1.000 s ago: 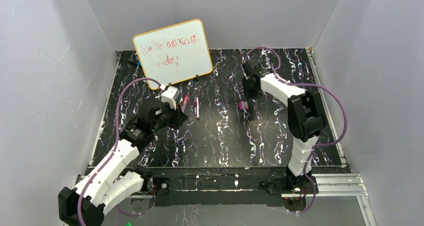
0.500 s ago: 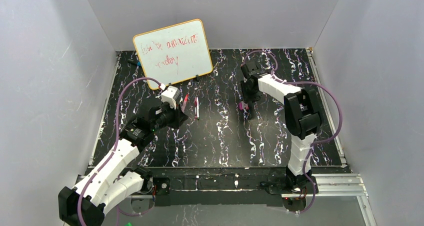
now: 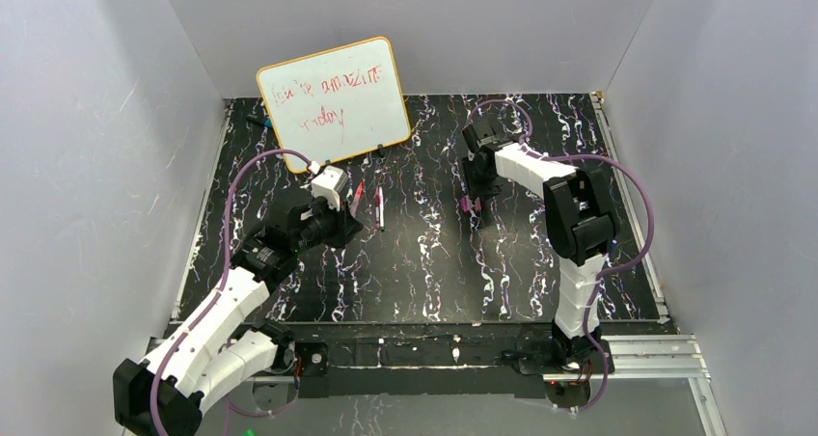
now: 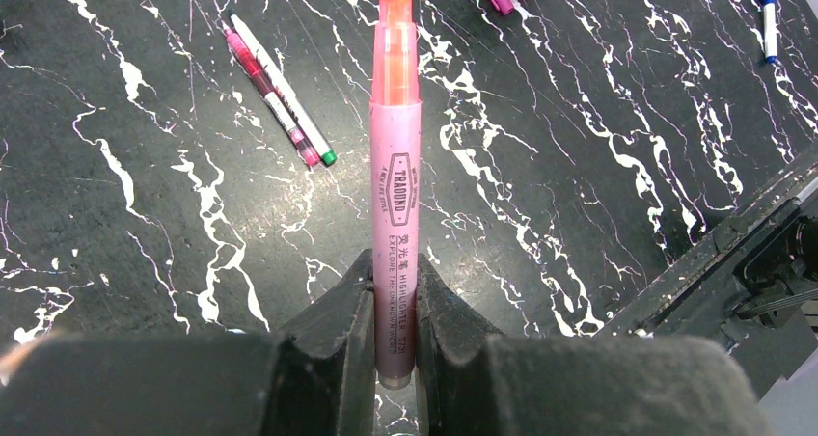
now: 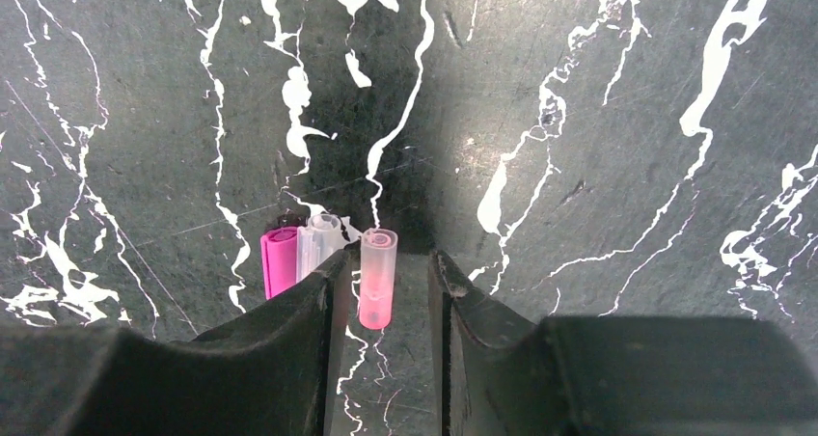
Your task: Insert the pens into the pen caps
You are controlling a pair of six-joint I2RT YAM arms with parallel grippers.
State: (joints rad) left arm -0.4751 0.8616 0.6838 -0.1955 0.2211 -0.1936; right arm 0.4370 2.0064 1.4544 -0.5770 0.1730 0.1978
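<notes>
Tabletop (image 3: 424, 282): black stone-look slab with white veins, matte. Fine scratches show only in the right wrist view.

Whiteboard (image 3: 333, 103): orange rim, rounded corners, red scribble, propped at the back left. Seen only from overhead.

Left claw (image 4: 394, 267): clamped on a pink pen (image 4: 396, 195) near its tail end. Round barrel with black print, translucent orange front section, tip pointing away. The print is legible only from the left wrist.

To the left of it, flat on the tabletop, a pink-red pen (image 4: 269, 96) and a white pen (image 4: 286, 89) with a green end lie side by side, touching.

Blue marker (image 4: 768, 12): far corner, partly cut off.

Right claw (image 5: 388, 260): fingers apart, low over the tabletop. A pale pink cap (image 5: 377, 277), a translucent stubby tube with a round open mouth, sits between them with a gap on each side.

Just outside one finger are a magenta cap (image 5: 280, 262) and a clear cap (image 5: 319, 243), pressed together. Overhead they show only as a pink speck.
</notes>
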